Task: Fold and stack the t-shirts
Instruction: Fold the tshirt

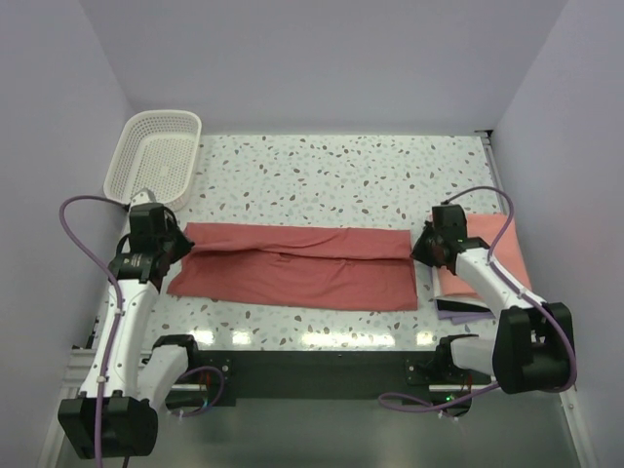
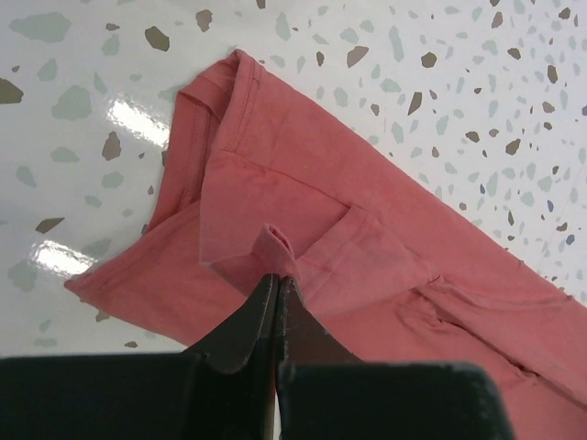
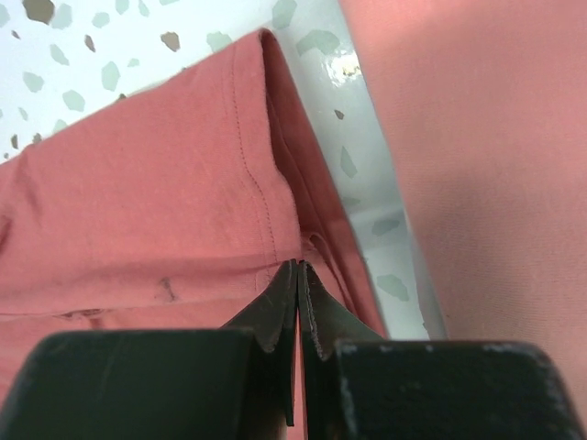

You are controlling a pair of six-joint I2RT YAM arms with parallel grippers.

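A dusty red t-shirt (image 1: 302,268) lies folded into a long strip across the middle of the table. My left gripper (image 1: 181,244) is at its left end, shut and pinching a raised fold of the red cloth (image 2: 275,247); the gripper tips (image 2: 278,277) meet on it. My right gripper (image 1: 422,250) is at the strip's right end, shut on the shirt's edge (image 3: 183,183), with its tips (image 3: 301,266) pressed together at the hem. A folded salmon pink t-shirt (image 1: 497,255) lies at the right, partly under the right arm; it also shows in the right wrist view (image 3: 486,137).
A white lattice basket (image 1: 132,146) stands tilted at the back left corner. A lavender piece (image 1: 458,313) sticks out from under the pink shirt near the front right. Walls close in on the left, right and back of the speckled table (image 1: 341,166).
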